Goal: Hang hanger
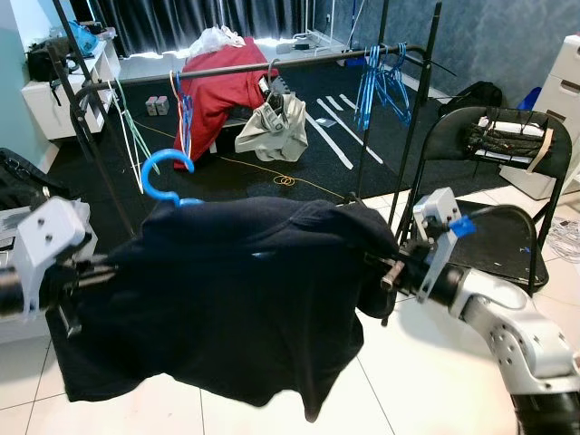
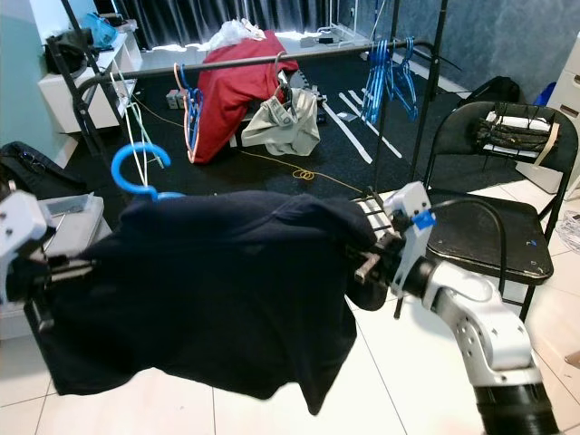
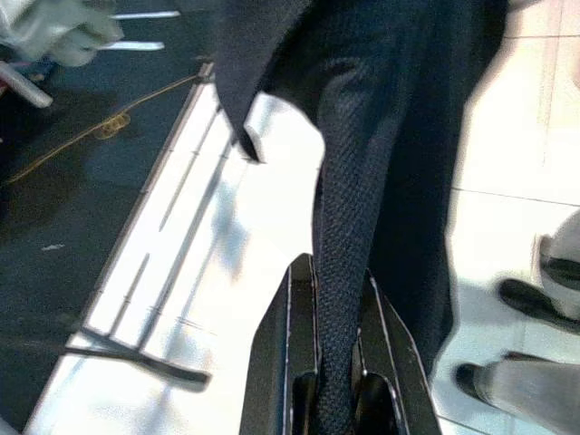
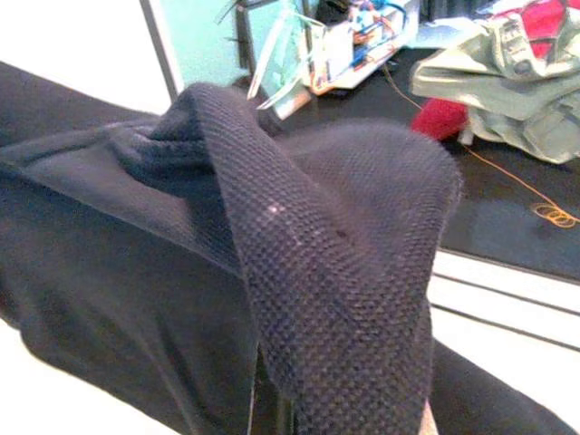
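A dark navy garment (image 1: 236,290) hangs on a blue hanger whose hook (image 1: 166,170) sticks up above its collar. It is stretched between my two grippers, low in front of me. My left gripper (image 1: 89,270) holds the garment's left end; in the left wrist view its black fingers (image 3: 290,362) are shut on a fold of the dark cloth (image 3: 353,227). My right gripper (image 1: 388,270) holds the right end, where the cloth (image 4: 326,272) bunches over and hides its fingertips. The black clothes rail (image 1: 308,62) stands further back, above the dark carpet.
On the rail hang a grey garment (image 1: 274,127) and several blue hangers (image 1: 381,83); a red garment lies behind it. A black folding chair (image 1: 507,190) stands at the right. White shelving (image 1: 63,91) is at the back left. White tiled floor (image 1: 426,381) lies below.
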`<state>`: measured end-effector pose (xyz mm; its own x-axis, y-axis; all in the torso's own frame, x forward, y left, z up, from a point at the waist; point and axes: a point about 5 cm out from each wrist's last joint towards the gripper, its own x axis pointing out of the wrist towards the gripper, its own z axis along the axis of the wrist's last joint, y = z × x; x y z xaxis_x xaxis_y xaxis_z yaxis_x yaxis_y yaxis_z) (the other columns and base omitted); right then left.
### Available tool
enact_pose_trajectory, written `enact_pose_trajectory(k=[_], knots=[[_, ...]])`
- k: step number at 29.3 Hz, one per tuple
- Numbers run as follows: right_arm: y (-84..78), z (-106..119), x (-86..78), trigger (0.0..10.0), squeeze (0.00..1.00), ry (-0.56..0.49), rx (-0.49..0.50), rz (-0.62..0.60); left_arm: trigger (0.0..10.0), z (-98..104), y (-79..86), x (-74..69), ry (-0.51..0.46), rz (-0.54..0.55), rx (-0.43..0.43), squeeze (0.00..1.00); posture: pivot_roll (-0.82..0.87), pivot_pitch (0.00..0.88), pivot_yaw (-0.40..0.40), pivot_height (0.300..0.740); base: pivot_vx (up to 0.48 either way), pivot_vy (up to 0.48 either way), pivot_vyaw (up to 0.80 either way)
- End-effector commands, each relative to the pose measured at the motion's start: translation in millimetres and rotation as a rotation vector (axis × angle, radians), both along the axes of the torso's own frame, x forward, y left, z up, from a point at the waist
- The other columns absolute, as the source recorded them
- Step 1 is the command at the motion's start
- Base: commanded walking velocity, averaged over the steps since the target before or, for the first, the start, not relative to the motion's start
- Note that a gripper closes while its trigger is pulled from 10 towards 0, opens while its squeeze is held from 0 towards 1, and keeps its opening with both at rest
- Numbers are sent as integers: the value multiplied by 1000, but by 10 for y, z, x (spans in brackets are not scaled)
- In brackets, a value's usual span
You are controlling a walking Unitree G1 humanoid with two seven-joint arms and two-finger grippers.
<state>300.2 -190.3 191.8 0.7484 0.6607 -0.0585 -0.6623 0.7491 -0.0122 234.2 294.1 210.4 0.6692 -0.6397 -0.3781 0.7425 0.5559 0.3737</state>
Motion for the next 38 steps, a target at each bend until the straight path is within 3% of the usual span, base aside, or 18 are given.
enact_pose_trajectory(k=[1, 4, 6, 9, 11, 18, 20, 21, 23, 26, 31, 32, 34, 36, 37, 38], knots=[[-309, 56, 53, 0, 0, -40, -43, -202, 10000, 116, 234, -66, 15, 77, 67, 0, -80, 24, 30, 740, 0, 0, 0], [-386, 49, 84, 0, 0, -38, -57, -267, 10000, 177, 332, -51, -18, 151, 108, 0, -77, 35, 32, 740, 0, 0, 0], [-501, 37, 116, 0, 0, -30, -67, -356, 10000, 281, 462, 5, -83, 263, 148, 0, -76, 38, 36, 740, 0, 0, 0], [-603, 24, 144, 0, 0, -34, -83, -443, 10000, 386, 572, 104, -181, 414, 155, 0, -76, 33, 39, 740, 0, 0, 0], [-609, 32, 156, 0, 0, -40, -74, -459, 10000, 389, 582, 140, -200, 460, 153, 0, -76, 33, 39, 740, 0, 0, 0], [-551, 80, 190, 0, 0, -73, -29, -461, 10000, 241, 430, 289, -202, 564, 95, 0, -75, 30, 39, 740, 0, 0, 0], [-507, 52, 182, 0, 0, -66, -35, -439, 10000, 198, 378, 326, -205, 600, 52, 0, -75, 30, 39, 740, 0, 0, 0], [-442, -6, 165, 0, 0, -46, -43, -409, 10000, 161, 313, 375, -221, 640, -23, 0, -75, 28, 37, 740, 0, 0, 0], [-442, -6, 165, 0, 0, -46, -43, -409, 10000, 161, 313, 375, -221, 640, -23, 0, -75, 28, 37, 740, 0, 0, 0], [-299, -145, 129, 0, 0, -2, -68, -353, 10000, 124, 94, 521, -270, 692, -214, 0, -75, 28, 39, 740, 0, 0, 0], [-277, -174, 126, 0, 0, 10, -74, -344, 10000, 145, -9, 567, -294, 686, -269, 0, -71, 28, 38, 740, 0, 0, 0], [-259, -200, 127, 0, 0, 21, -79, -335, 10000, 207, -167, 617, -334, 646, -361, 0, -72, 26, 39, 740, 0, 0, 0], [-259, -200, 127, 0, 0, 21, -79, -335, 10000, 207, -167, 617, -334, 646, -361, 0, -72, 26, 39, 740, 0, 0, 0], [-233, -230, 139, 0, 0, 38, -83, -321, 10000, 345, -554, 669, -401, 503, -546, 0, -74, 28, 39, 740, 0, 0, 0], [-233, -230, 139, 0, 0, 38, -83, -321, 10000, 345, -554, 669, -401, 503, -546, 0, -74, 28, 39, 740, 0, 0, 0], [-211, -224, 142, 0, 0, 37, -79, -304, 10000, 379, -731, 655, -419, 413, -557, 0, -74, 28, 39, 740, 0, 0, 0]])
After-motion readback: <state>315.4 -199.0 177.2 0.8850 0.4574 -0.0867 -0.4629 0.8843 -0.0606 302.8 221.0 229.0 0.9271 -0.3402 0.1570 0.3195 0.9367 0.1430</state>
